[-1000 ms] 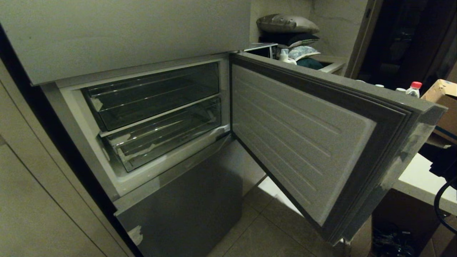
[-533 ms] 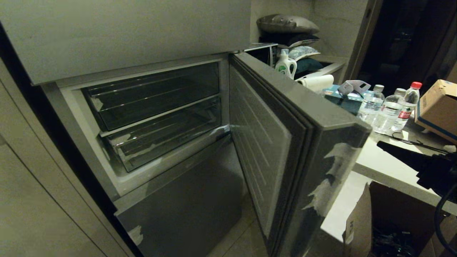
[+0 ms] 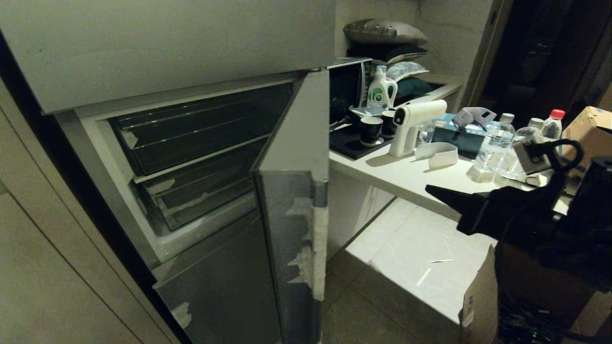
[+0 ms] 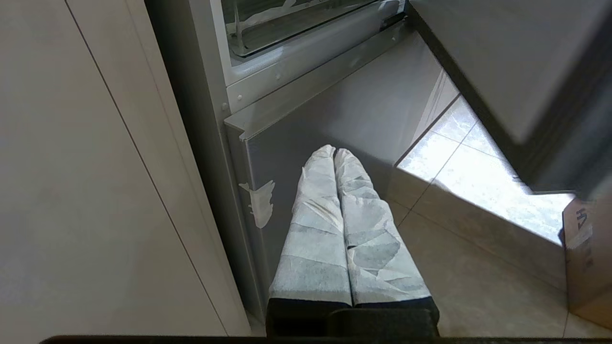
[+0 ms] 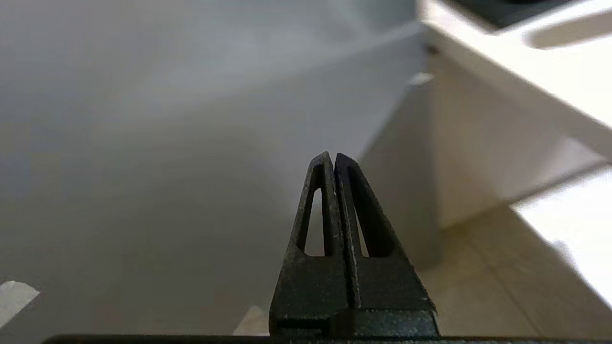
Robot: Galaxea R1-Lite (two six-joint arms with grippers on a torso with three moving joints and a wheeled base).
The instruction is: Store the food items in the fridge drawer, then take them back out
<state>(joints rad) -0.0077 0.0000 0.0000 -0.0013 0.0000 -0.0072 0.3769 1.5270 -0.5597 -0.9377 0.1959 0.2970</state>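
A: Right gripper [image 3: 432, 192]?
B: Fingers together, empty, out to the right of the door [image 3: 291, 200], not touching it.
A: Left gripper [image 4: 334, 152]?
B: Fingers together, empty, low by the fridge front.
A: Drawer [image 3: 201, 191]?
B: Pushed in, partly hidden behind the half-swung door. No food in view.

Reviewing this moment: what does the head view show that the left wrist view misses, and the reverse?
Head view only: the right end effector, shut, near the counter holding a white spray gun, cups and water bottles; also the upper clear tray. Left wrist view only: the left end effector, shut, fingers wrapped in pale tape, hanging before the lower steel panel. Both: the swinging fridge door, the fridge drawer and the tiled floor.
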